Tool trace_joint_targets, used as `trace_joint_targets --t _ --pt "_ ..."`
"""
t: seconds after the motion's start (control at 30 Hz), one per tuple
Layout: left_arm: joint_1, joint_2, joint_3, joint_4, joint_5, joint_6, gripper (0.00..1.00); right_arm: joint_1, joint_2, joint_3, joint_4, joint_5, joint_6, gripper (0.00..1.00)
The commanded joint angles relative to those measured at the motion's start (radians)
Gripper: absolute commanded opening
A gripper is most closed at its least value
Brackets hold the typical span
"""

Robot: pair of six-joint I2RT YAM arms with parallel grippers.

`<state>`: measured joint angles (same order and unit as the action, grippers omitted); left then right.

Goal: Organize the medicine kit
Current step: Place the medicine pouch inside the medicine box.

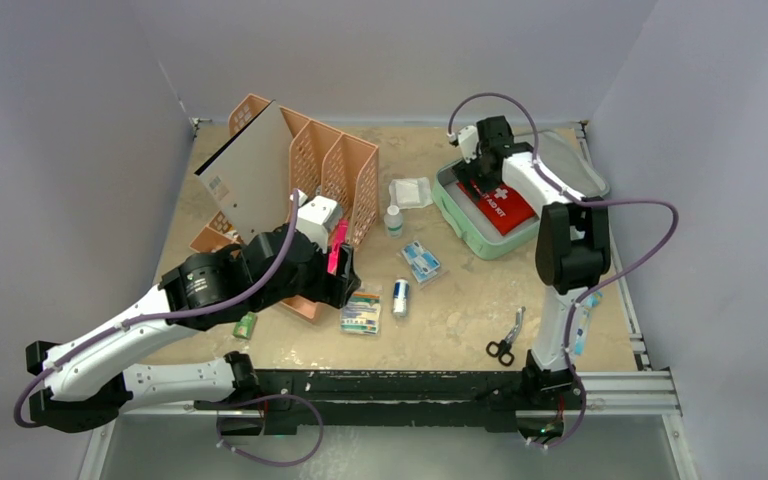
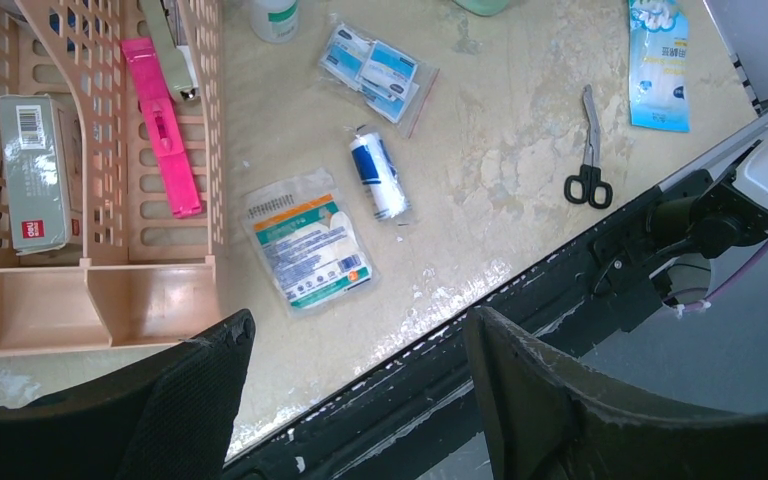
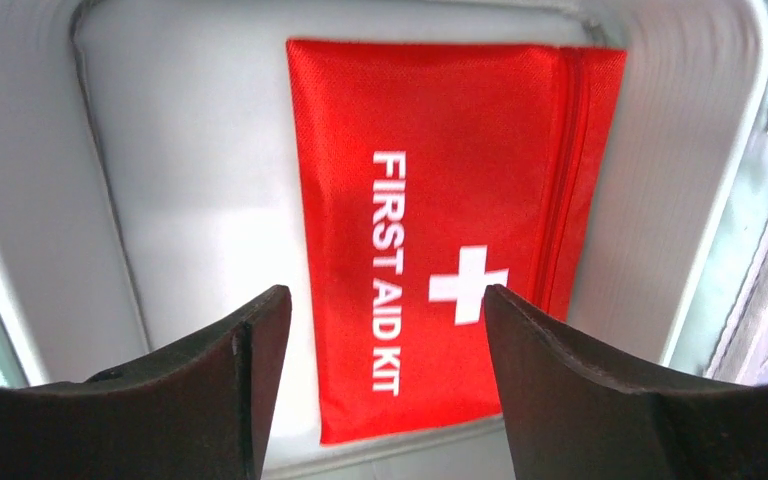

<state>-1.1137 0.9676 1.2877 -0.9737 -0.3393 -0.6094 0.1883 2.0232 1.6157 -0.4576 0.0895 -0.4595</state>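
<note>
The mint-green medicine kit (image 1: 482, 240) lies open at the back right, its grey-lined lid (image 1: 572, 160) folded back. A red "FIRST AID KIT" pouch (image 1: 501, 206) lies inside it. My right gripper (image 1: 477, 172) hangs open and empty just above the pouch (image 3: 440, 200), over the kit's grey lining (image 3: 190, 180), its midpoint (image 3: 385, 315) above the pouch's near end. My left gripper (image 1: 346, 287) is open and empty (image 2: 355, 325), high over the table beside the orange rack (image 1: 332, 160).
On the table lie a gauze packet (image 2: 305, 240), a bandage roll (image 2: 378, 175), blue packets (image 2: 375, 72), a small bottle (image 1: 393, 220), scissors (image 2: 588, 160), a blue sachet (image 2: 657, 65) and a white pad pack (image 1: 410, 192). The rack holds a pink strip (image 2: 165, 130) and a grey box (image 2: 35, 170).
</note>
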Motion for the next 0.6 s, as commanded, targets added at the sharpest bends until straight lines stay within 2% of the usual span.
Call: trace_joint_targets --t 0.0,0.2,0.33,0.47,0.57 --pt "0.000 -0.026 0.012 0.013 0.010 0.000 0.75 -0.007 -0.049 0.004 -0.144 0.036 0.024 0.74" --pt "0.000 -0.052 -0.004 0.013 -0.004 0.000 0.75 -0.009 -0.070 -0.084 -0.113 0.074 0.024 0.74" --pt "0.000 -0.056 -0.007 0.016 -0.006 -0.001 0.75 -0.015 -0.014 -0.044 -0.137 0.063 0.024 0.74" --pt "0.000 -0.056 -0.004 0.013 -0.004 -0.001 0.75 -0.015 0.037 -0.022 -0.115 0.159 0.024 0.74" --pt "0.000 -0.055 -0.002 0.008 -0.008 -0.001 0.75 -0.015 0.017 -0.064 -0.010 0.159 -0.016 0.65"
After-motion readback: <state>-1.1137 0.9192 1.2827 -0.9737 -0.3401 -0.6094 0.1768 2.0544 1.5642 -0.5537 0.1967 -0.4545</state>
